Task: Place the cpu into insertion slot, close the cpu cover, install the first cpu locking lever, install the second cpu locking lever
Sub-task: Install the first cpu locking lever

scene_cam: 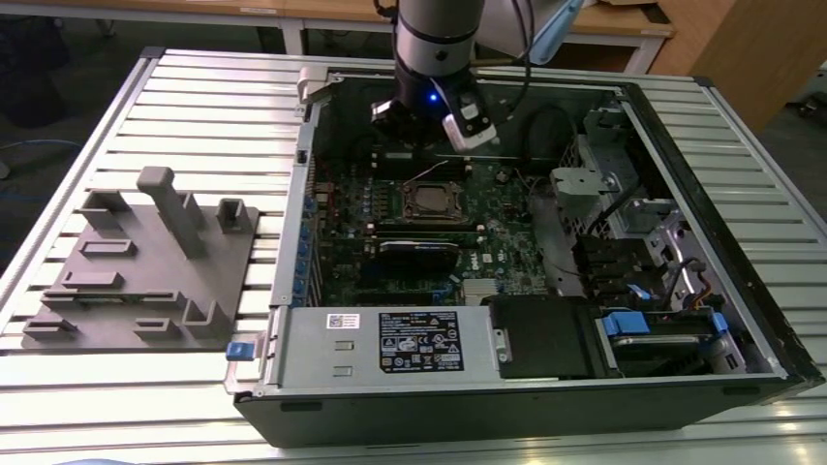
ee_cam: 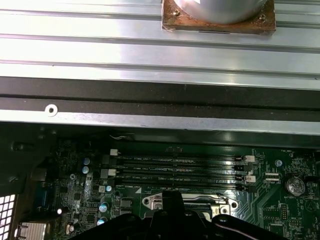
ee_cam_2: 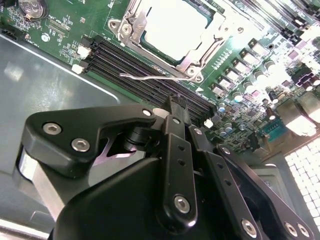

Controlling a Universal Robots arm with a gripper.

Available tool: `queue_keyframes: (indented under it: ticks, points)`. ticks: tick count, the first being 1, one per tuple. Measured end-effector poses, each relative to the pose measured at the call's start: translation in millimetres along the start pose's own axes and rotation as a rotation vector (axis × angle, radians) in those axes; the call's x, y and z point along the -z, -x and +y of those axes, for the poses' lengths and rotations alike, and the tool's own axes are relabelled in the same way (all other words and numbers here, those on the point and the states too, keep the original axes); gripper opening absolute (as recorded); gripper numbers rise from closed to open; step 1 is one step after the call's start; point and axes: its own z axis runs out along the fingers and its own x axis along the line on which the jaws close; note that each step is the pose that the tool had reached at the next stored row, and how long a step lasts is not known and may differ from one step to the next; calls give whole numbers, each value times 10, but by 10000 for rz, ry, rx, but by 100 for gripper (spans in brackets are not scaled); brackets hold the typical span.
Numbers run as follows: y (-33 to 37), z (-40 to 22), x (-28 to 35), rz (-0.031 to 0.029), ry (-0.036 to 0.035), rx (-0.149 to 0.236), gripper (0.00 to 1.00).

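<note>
The cpu (ee_cam_2: 171, 24), with its silver top, lies in the insertion slot (scene_cam: 433, 201) on the green motherboard. The cpu cover (ee_cam_2: 129, 26), a silver frame, lies down around it. A thin wire locking lever (ee_cam_2: 150, 77) sticks out free along the socket's edge, over the black memory slots (ee_cam_2: 131, 65). My gripper (ee_cam_2: 176, 100) hovers just beside the socket above those memory slots, fingers together and holding nothing. In the exterior view the gripper (scene_cam: 429, 147) hangs inside the open case just behind the socket. The first wrist view has the gripper tip (ee_cam: 172, 199) in front of the socket's frame (ee_cam: 150, 202).
The open computer case (scene_cam: 300, 242) lies on a slatted metal table (scene_cam: 194, 107). A grey fixture block (scene_cam: 142, 262) sits at the exterior view's left. A power supply (scene_cam: 387, 341) and drive bays (scene_cam: 646, 252) crowd the case's near and right parts.
</note>
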Motion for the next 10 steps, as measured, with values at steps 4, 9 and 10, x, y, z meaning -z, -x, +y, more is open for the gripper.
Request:
queue_keyframes:
  ticks: [4, 9, 10]
  points:
    - [-1, -4, -16, -42, 10, 9, 10]
    - [-3, -8, -35, -45, 10, 10, 10]
    - [-2, -8, -36, -46, 11, 11, 10]
